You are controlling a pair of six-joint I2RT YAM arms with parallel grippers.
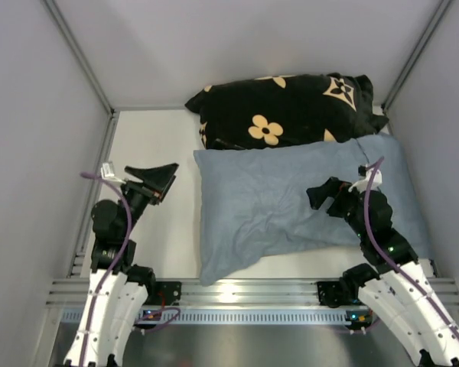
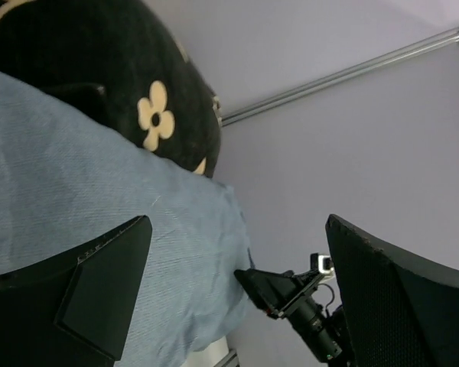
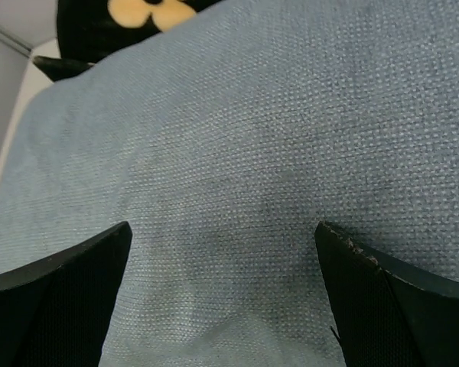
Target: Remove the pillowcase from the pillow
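Observation:
The grey-blue pillowcase [image 1: 283, 202] lies wrinkled on the white table, flat and empty-looking; no white pillow is seen inside it. My right gripper [image 1: 319, 197] is open and hovers low over the pillowcase's right-middle part; in the right wrist view its gripper [image 3: 223, 228] has both fingers spread over the weave of the pillowcase [image 3: 237, 115], holding nothing. My left gripper [image 1: 167, 182] is open and empty, left of the pillowcase's left edge. In the left wrist view its gripper [image 2: 239, 222] faces the pillowcase [image 2: 76, 176] from the side, apart from it.
A black pillow with tan flowers [image 1: 291, 111] lies behind the pillowcase, touching its far edge; it also shows in the wrist views [image 2: 99, 69] [image 3: 99, 23]. Grey enclosure walls [image 1: 30, 153] close in left, right and back. A metal rail [image 1: 237, 290] runs along the front edge.

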